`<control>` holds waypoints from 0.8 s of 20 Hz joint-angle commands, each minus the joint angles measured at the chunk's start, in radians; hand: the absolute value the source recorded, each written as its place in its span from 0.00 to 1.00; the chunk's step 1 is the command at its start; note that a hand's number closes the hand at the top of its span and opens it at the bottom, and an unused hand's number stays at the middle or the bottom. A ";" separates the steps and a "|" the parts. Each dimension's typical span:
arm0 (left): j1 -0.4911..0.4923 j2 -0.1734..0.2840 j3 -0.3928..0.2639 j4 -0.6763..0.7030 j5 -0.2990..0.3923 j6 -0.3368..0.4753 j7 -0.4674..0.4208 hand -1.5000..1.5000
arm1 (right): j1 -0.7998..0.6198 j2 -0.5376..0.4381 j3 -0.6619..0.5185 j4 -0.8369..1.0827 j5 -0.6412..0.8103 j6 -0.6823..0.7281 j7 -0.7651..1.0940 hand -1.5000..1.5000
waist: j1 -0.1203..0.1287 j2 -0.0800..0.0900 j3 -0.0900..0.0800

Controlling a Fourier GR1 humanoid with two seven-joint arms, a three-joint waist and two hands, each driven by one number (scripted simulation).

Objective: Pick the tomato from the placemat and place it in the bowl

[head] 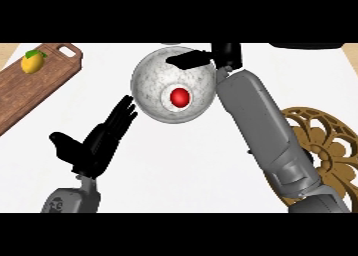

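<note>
The tomato (180, 96) lies in the bowl (149, 80) — small, smooth, likely soft, best cupped round its middle, we judge — our right hand (200, 59) above the rim, fingers straight and empty, our left hand (101, 137) resting open.

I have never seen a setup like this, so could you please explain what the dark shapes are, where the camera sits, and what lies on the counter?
The single picture looks steeply down from the robot's head. The dark shapes are its hands on grey forearms: the left hand rests open, the right hand reaches over the speckled white bowl. The small red tomato lies in that bowl; neither hand holds anything visible. A brown wooden cutting board carries a yellow lemon; a round brown openwork placemat lies right.
</note>
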 commanded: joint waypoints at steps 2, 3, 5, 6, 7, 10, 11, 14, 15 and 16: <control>-0.033 0.021 0.036 0.014 0.010 0.006 0.030 0.50 | 0.183 0.000 0.078 -0.273 -0.207 0.021 -0.108 0.00 | -0.037 -0.015 -0.001; -0.009 -0.006 0.009 -0.014 -0.006 0.035 0.048 0.50 | 0.221 0.000 0.080 -0.331 -0.222 0.060 -0.107 0.00 | -0.041 -0.016 -0.001; -0.004 0.020 0.055 0.017 0.006 0.022 -0.001 0.50 | 0.342 0.000 0.142 -0.484 -0.243 0.079 -0.082 0.00 | -0.071 -0.025 -0.001; 0.027 0.010 0.050 0.042 0.000 0.023 -0.030 0.50 | 0.386 0.000 0.122 -0.554 -0.253 0.107 -0.084 0.00 | -0.082 -0.024 -0.002; 0.050 0.040 0.064 0.014 0.026 -0.009 -0.013 0.50 | 0.450 0.000 0.154 -0.626 -0.251 0.098 -0.096 0.00 | -0.082 -0.028 -0.001; 0.059 0.054 0.073 -0.024 0.039 -0.013 0.011 0.50 | 0.624 -0.031 0.217 -0.842 -0.226 0.138 -0.093 0.00 | -0.092 -0.030 -0.002; 0.073 0.028 0.058 -0.015 0.013 0.020 0.002 0.50 | 0.668 -0.044 0.240 -0.911 -0.228 0.154 -0.077 0.00 | -0.106 -0.035 -0.002; 0.037 0.041 0.088 -0.012 0.031 0.019 0.010 0.50 | 0.916 -0.062 0.319 -1.059 -0.237 0.171 -0.169 1.00 | -0.123 -0.029 -0.001; 0.092 0.039 0.070 -0.038 0.023 0.013 -0.004 0.50 | 0.966 -0.115 0.330 -1.129 -0.234 0.201 -0.148 1.00 | -0.121 -0.035 -0.001; 0.069 0.032 0.067 -0.016 0.011 0.019 -0.015 0.50 | 1.057 -0.134 0.360 -1.169 -0.221 0.203 -0.202 1.00 | -0.122 -0.028 -0.001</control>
